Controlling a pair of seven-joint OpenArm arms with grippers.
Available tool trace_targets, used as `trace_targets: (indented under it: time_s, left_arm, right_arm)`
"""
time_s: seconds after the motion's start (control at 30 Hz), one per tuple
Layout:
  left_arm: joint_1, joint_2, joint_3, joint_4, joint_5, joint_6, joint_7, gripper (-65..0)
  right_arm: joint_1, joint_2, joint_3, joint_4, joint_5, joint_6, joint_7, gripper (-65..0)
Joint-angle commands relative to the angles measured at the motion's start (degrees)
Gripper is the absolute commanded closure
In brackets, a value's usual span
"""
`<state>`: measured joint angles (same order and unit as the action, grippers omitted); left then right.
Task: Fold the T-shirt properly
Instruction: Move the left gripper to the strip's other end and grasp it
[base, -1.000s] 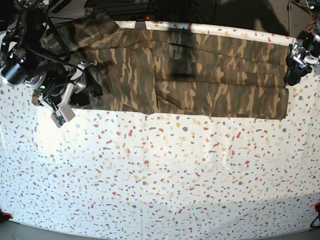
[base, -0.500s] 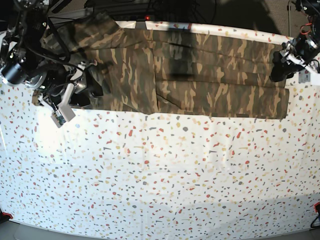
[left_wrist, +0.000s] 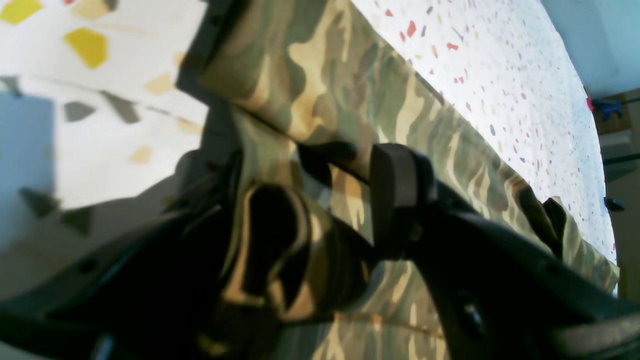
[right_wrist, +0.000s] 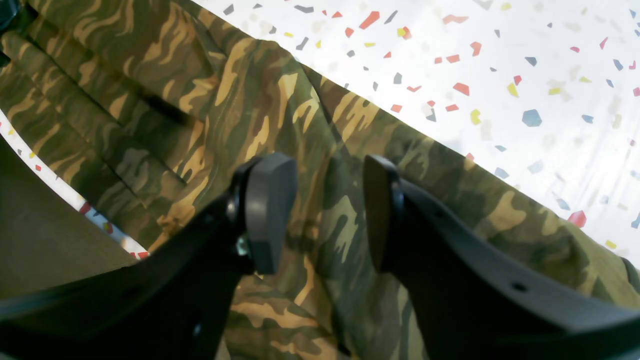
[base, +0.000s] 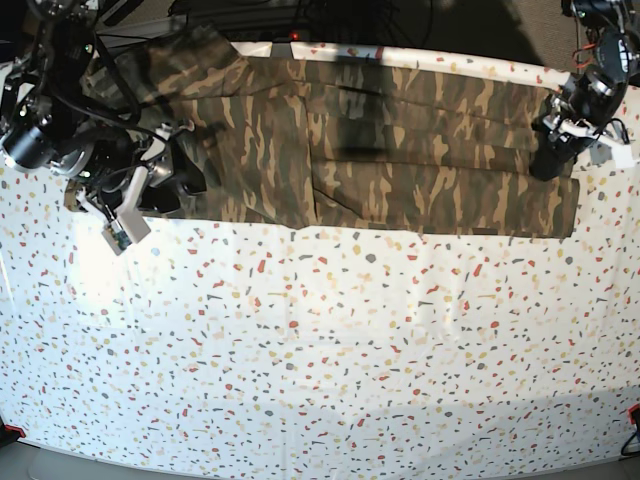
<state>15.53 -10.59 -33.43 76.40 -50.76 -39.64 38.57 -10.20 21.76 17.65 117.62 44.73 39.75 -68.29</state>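
The camouflage T-shirt (base: 400, 150) lies as a long band along the far side of the table. My left gripper (base: 550, 160) is at its right end. In the left wrist view my left gripper (left_wrist: 335, 220) has its jaws apart, with the raised, bunched edge of the T-shirt (left_wrist: 400, 110) between them and draped over one finger. My right gripper (base: 185, 182) is over the shirt's left end. In the right wrist view my right gripper (right_wrist: 330, 210) is open just above the T-shirt (right_wrist: 240, 100) and holds nothing.
The speckled white table (base: 320, 350) stretches toward the near edge. The shirt's upper left part hangs past the far table edge (base: 260, 48). Cables and arm hardware (base: 60, 110) crowd the left. Red clamps (base: 10, 432) sit at the near corners.
My left gripper has moved in from beyond the shirt's right end, down and to the left onto its edge. My right arm has not moved.
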Motion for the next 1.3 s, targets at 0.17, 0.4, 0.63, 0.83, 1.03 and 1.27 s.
trace_targets:
  time_s: [0.17, 0.4, 0.63, 0.83, 1.03, 1.27]
  left_arm:
    - [0.0, 0.6, -0.2, 0.7, 0.4, -0.4, -2.7, -28.6]
    - [0.0, 0.6, -0.2, 0.7, 0.4, -0.4, -5.9, 0.0]
    - [0.0, 0.6, -0.2, 0.7, 0.3, -0.4, -9.7, 0.0]
    - [0.0, 0.5, -0.2, 0.7, 0.3, -0.4, -10.4, 0.0]
    - [0.0, 0.6, -0.2, 0.7, 0.3, -0.4, -10.0, -13.6]
    - [-0.8, 0.6, -0.2, 0.7, 0.2, -0.4, -10.3, -21.7]
  right_arm:
    - [0.5, 0.8, 0.3, 0.7, 0.7, 0.3, 0.8, -26.5]
    - [0.5, 0.8, 0.3, 0.7, 0.7, 0.3, 0.2, -26.5]
    - [0.5, 0.8, 0.3, 0.7, 0.7, 0.3, -0.6, -26.5]
    - [0.5, 0.8, 0.3, 0.7, 0.7, 0.3, -0.6, -26.5]
    - [0.5, 0.8, 0.3, 0.7, 0.7, 0.3, -0.6, -26.5]
    - [0.5, 0.7, 0.3, 0.7, 0.8, 0.3, -0.7, -26.5]
